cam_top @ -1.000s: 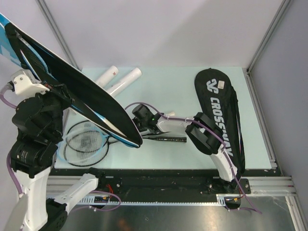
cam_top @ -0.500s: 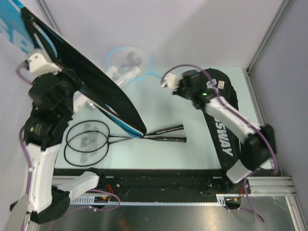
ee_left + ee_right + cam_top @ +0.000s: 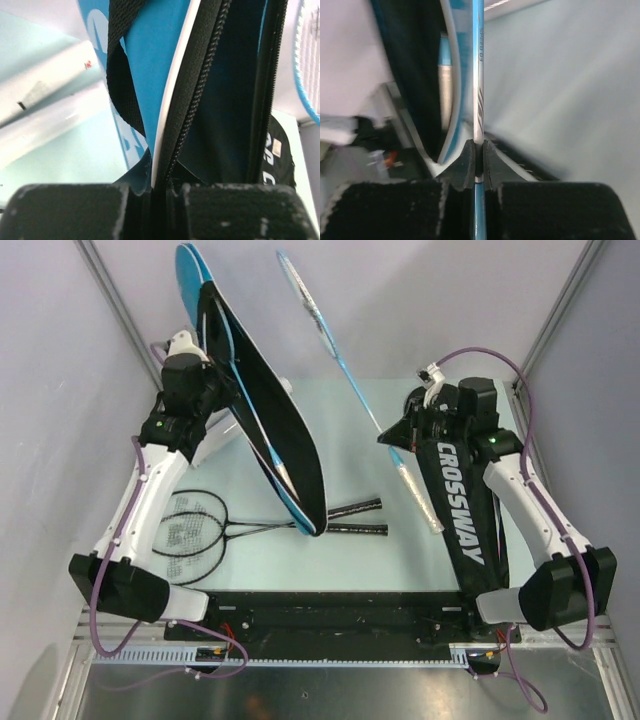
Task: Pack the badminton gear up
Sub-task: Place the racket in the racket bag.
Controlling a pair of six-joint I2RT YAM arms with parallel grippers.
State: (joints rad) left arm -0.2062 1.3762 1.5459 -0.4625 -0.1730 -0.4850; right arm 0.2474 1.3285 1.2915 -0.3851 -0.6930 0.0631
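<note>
1. The right gripper [image 3: 478, 150] is pinched almost fully closed on the thin shaft of the blue racket [image 3: 352, 388], just above its pale handle. The racket head is tilted up toward the back wall.
2. The left gripper [image 3: 162, 192] is clamped tight on the zipper edge of the blue-black bag [image 3: 275, 430], which hangs raised and slanted, its low end near the table.
3. The racket hangs in the air to the bag's right, apart from it.
4. The step looks like loading the racket. Line its frame flat with the open zipper slit, then slide it in slowly so the strings miss the teeth.
5. 2 black rackets [image 3: 200, 530] lie on the table below the bag.
</note>
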